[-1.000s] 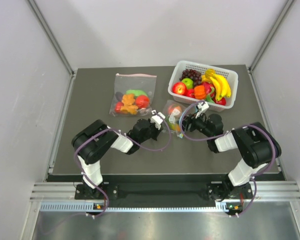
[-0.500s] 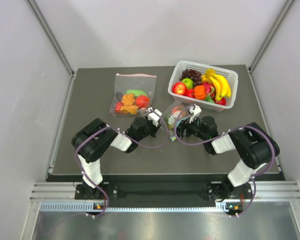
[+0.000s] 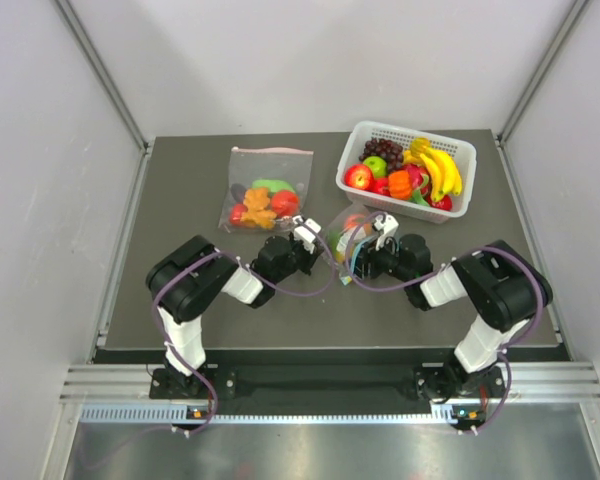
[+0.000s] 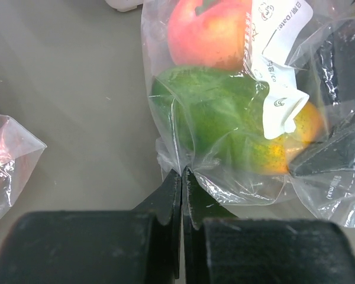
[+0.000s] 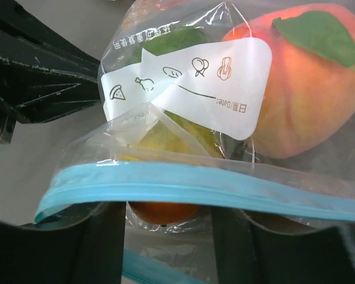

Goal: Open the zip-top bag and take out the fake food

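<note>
**Position.** The bag (image 3: 346, 238) lies on the counter (image 3: 180, 200) at mid-width, between the two wrists and near the front wall of the basket (image 3: 463, 152). Its teal zip strip (image 5: 195, 184) is at the end toward the right arm. The opposite end points toward the left arm.

**Left fingers** (image 4: 175, 186). Pressed together, with a fold of the bag's film pinched in the seam between them.

**Right fingers** (image 5: 109, 234). Spread apart. The zip strip runs across just in front of their tips, and a second teal strip (image 5: 148, 267) shows lower down in the gap. Whether either finger touches the strip cannot be told.

**Contents.** The fake food (image 5: 307, 89) is all inside the bag. The left wrist view shows two pieces:
- a peach-red piece (image 4: 207, 29), farthest from the fingers;
- a green piece (image 4: 195, 106) in the middle, orange-yellow at its right end.

A white printed label (image 5: 183, 89) on the film hides part of them.

**Surroundings.**
- A large bag (image 3: 268, 190) with a pink zip lies flat beyond the left wrist, apart from the small one.
- The basket holds bananas (image 3: 442, 172), grapes (image 3: 382, 150) and other fruit.

**Obstructions.** The two sets of fingers face each other through the bag. In the left wrist view, the right arm's black parts show through the film on the right side.
</note>
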Robot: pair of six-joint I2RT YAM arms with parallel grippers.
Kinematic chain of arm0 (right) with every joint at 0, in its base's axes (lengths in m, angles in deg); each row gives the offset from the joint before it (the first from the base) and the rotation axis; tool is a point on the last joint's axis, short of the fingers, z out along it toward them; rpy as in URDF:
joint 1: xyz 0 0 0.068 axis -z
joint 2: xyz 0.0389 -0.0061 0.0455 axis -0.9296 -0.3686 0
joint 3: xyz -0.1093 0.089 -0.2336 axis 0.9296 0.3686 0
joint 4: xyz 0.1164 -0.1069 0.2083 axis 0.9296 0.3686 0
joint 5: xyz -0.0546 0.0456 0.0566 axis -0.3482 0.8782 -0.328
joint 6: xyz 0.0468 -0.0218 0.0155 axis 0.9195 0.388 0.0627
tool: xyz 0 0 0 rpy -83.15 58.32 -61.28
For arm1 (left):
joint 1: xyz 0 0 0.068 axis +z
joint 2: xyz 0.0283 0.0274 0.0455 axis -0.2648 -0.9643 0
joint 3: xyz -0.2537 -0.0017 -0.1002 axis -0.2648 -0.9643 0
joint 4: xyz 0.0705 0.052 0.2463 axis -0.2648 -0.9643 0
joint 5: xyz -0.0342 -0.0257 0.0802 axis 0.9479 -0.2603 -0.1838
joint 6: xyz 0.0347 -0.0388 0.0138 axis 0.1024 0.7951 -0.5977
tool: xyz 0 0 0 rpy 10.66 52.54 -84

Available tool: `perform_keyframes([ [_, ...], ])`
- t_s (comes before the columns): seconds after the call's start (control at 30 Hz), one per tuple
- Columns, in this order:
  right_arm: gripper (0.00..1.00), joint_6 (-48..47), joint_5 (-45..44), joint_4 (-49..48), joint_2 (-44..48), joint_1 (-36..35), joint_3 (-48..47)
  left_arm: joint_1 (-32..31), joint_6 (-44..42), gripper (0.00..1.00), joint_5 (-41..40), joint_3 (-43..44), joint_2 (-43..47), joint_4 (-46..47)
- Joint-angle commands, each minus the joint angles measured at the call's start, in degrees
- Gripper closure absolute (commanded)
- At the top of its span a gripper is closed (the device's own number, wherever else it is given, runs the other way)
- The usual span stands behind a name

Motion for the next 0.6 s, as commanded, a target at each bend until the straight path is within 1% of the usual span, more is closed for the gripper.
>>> perform_keyframes([
  [0.0, 0.62, -0.28, 1.45, -0.76, 0.87, -0.78, -0.53, 0.39, 0.87, 1.0, -0.73, -0.71, -0.87, 5.46],
  [0.1, 0.65, -0.28, 0.4, -0.59, 3.59, -0.87, 0.88, 1.01, 1.31, 1.0, -3.63, -1.32, -0.96, 5.64],
  [0.17, 0.66, -0.2, -0.48, 0.02, 6.05, -0.78, 1.93, 2.14, 2.79, 1.0, -3.73, -2.19, -0.78, 6.86],
  [0.3, 0.66, 0.15, -2.67, 1.34, 10.71, -0.87, 3.87, 4.61, 5.17, 1.0, -3.21, -4.21, -0.25, 10.03],
  [0.57, 0.64, 0.42, -6.55, 4.77, 18.19, -1.66, 7.12, 5.93, 5.79, 1.0, -4.61, -6.85, 0.27, 13.9],
])
